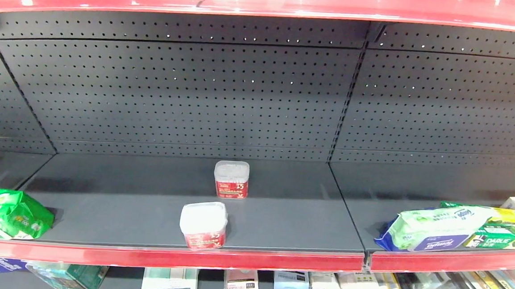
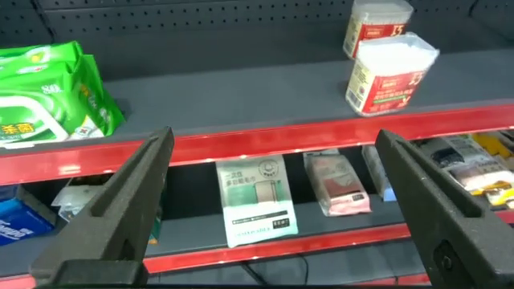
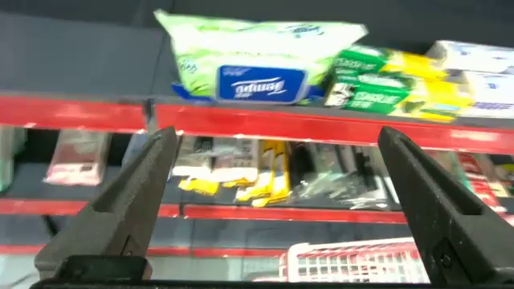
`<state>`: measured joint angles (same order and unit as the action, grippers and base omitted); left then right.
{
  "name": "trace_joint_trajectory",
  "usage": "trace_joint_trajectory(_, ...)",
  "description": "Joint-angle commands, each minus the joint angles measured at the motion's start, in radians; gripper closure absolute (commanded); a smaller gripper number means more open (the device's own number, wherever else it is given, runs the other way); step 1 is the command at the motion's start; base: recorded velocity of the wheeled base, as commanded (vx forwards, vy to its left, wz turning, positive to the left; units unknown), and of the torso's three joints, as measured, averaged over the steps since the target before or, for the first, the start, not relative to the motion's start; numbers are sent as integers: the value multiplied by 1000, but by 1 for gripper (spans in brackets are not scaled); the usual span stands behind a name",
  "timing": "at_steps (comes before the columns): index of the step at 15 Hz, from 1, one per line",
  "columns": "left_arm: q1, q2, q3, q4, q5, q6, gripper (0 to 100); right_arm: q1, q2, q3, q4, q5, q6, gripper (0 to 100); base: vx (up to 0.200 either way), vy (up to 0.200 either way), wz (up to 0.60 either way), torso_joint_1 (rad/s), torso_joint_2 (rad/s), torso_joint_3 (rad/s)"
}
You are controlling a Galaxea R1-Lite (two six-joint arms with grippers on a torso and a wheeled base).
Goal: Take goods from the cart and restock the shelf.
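Gaping wide and empty, left gripper (image 2: 275,135) hangs well apart from the front tub (image 2: 391,74).

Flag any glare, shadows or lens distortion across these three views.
Head view: glare spots on the upper red shelf front, which bows with the lens; soft shadow beside the green pack. Left wrist view: mild sheen on the red shelf edge. Right wrist view: lower shelf sits in shade.

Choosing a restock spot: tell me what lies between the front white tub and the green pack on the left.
Nothing: in the head view the shelf board between the front tub and the green pack is bare.
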<state>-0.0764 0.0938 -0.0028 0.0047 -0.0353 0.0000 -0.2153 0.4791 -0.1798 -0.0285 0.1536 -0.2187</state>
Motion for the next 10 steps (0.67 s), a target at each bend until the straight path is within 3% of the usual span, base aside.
trace_joint_trajectory(1,0,1,0,0,0,0,0,2,-4,17,-1,4,2,0,0,0,0,0,0,0)
trace_joint_trajectory(5,4,37,-2,1,5,11,0,59,-271,172,6,118,104,0,0,0,0,0,0,0)
trace_joint_trajectory(9,35,35,-2,1,15,8,0,102,-381,174,-14,99,171,0,0,0,0,0,0,0)
trace_joint_trajectory(10,50,32,-2,1,15,8,0,100,-379,180,-33,55,188,0,0,0,0,0,0,0)
